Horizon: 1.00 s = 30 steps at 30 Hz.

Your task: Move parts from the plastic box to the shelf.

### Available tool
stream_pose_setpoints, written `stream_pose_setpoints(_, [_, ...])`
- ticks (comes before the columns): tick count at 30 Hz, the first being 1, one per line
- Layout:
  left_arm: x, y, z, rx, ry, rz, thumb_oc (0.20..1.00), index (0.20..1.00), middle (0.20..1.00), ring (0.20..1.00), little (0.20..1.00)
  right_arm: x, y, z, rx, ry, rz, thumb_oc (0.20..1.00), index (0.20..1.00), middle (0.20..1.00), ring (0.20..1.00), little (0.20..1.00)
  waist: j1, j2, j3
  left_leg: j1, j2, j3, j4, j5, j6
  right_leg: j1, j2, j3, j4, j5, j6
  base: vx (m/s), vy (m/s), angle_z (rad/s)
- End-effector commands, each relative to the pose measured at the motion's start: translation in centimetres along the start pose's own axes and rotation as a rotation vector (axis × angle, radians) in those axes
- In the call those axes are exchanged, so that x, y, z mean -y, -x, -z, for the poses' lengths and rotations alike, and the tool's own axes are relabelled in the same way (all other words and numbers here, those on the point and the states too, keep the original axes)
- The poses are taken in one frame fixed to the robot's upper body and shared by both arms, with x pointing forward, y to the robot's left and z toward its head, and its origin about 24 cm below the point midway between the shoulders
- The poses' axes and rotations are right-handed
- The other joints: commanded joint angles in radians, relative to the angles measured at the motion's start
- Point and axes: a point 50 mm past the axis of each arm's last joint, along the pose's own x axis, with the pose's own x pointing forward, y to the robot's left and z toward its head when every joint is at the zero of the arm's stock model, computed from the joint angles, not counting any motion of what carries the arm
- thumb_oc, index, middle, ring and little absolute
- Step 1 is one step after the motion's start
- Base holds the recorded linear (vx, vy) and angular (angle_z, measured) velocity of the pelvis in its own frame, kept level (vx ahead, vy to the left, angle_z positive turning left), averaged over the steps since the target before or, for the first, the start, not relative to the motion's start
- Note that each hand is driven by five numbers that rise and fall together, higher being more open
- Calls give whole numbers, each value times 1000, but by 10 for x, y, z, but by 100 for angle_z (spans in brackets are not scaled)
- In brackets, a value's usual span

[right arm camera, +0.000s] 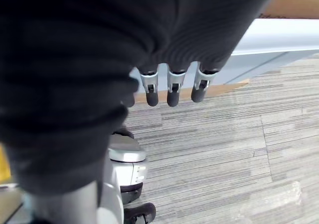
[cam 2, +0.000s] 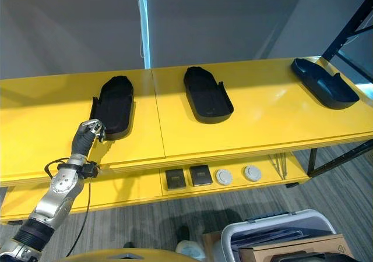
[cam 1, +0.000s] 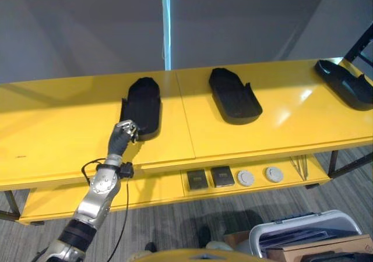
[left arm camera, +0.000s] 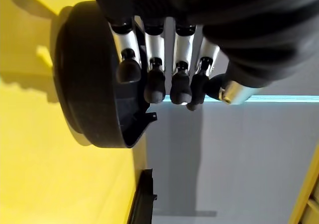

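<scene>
Here the left hand sits at the near end of the leftmost black part on the yellow shelf, its fingers curled loosely over the part's rim with nothing clearly pinched between them, so I read them as bent but holding nothing; whether a fingertip touches the rim I cannot tell. The part lies flat on the top board, so the step in hand looks like letting go after setting it down. To do that well, the fingers should uncurl fully before the arm draws back, and the hand should lift off straight, so that no tip catches the raised lip and drags the part toward the front edge, which is near. Two more parts of the same kind lie further to the right, a middle one and a far one, well apart from each other. They are long, shallow, matte black trays with one rounded end and low side walls, seemingly moulded plastic. The shelf is glossy, smooth and likely slippery. The plastic box, pale with a light rim, stands on the floor at lower right. The right hand hangs over the grey carpet with relaxed, straight fingers.
</scene>
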Motion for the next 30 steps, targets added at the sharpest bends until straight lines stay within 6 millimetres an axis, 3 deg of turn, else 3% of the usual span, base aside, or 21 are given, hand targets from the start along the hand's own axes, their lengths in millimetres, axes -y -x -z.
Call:
stream_pose_setpoints(1, [9, -25, -28, 153, -48, 40, 200, 200, 200, 200, 200, -4, 0, -8, 5, 13, -18, 1000, 1000, 1000, 1000, 1000, -21, 28, -31, -66, 53, 0, -1, 35, -25, 52, -20, 33, 5, -63, 49, -56, 14, -2])
stream_pose_setpoints(5, [9, -26, -28, 158, -48, 38, 200, 200, 200, 200, 200, -5, 0, -8, 5, 16, -18, 1000, 1000, 1000, 1000, 1000, -22, 28, -31, -65, 54, 3, -1, 35, -26, 52, -20, 34, 5, -63, 49, -60, 8, -4])
stream_pose_setpoints(7, [9, -28, -53, 307, 0, 14, 200, 200, 200, 200, 200, -6, -1, -7, -2, 27, -14, 1000, 1000, 1000, 1000, 1000, -16, 24, -49, -56, 59, 15, -1, 34, -28, 61, -25, 23, 5, -60, 55, -254, 5, -1])
stream_pose_setpoints(10, [7, -21, -66, 381, -13, -23, 200, 200, 200, 200, 200, -5, 0, -13, 8, 0, -14, 1000, 1000, 1000, 1000, 1000, -1, 24, -53, -55, 58, 9, -1, 36, -28, 69, -28, 12, 5, -58, 54, -126, -3, -7])
stream_pose_setpoints(11, [6, -18, -68, 400, -23, -41, 304, 304, 304, 304, 304, -5, 0, -15, 10, -6, -15, 1000, 1000, 1000, 1000, 1000, 5, 24, -54, -55, 58, 6, -1, 36, -28, 72, -29, 7, 5, -59, 53, -127, 3, -3])
stream_pose_setpoints(12, [5, -16, -69, 415, -33, -49, 624, 624, 624, 624, 624, -6, 0, -16, 11, -11, -17, 1000, 1000, 1000, 1000, 1000, 10, 23, -54, -54, 58, 2, -1, 37, -28, 77, -28, 2, 5, -61, 51, -106, 11, 2])
stream_pose_setpoints(13, [6, -13, -69, 428, -51, -41, 1000, 1000, 1000, 1000, 1000, -7, 1, -18, 13, -18, -19, 1000, 1000, 1000, 1000, 1000, 17, 22, -54, -54, 57, -2, -1, 37, -28, 81, -26, -2, 5, -63, 48, -115, 28, 10])
stream_pose_setpoints(18, [9, 4, -61, 460, -42, -61, 1000, 1000, 1000, 1000, 1000, -8, 2, -28, 35, -50, -14, 1000, 1000, 1000, 1000, 1000, 48, 13, -52, -44, 52, -26, -1, 34, -27, 97, -24, -14, 9, -69, 41, -81, 80, 11])
stream_pose_setpoints(22, [26, 12, -65, 522, -36, 64, 1000, 1000, 1000, 1000, 1000, -9, 2, -33, 54, -129, -7, 1000, 1000, 1000, 1000, 1000, 56, 0, -45, -36, 34, -22, -1, 22, -16, 95, -42, -12, 9, -51, 55, -40, 155, 3])
stream_pose_setpoints(25, [37, 11, -69, 537, -29, 141, 1000, 1000, 1000, 1000, 1000, -9, 3, -36, 72, -218, -11, 1000, 1000, 1000, 1000, 1000, 42, -4, -40, -40, 16, -19, -1, 12, -3, 83, -53, 9, 17, -39, 69, 4, 138, 0])
stream_pose_setpoints(30, [53, 5, -80, 577, -51, 236, 1000, 1000, 1000, 1000, 1000, -11, 1, -33, 132, -370, -24, 1000, 1000, 1000, 1000, 1000, -27, -6, -4, -58, -10, 2, -1, 0, 24, -2, -86, 73, 51, 8, 110, -34, 134, -15])
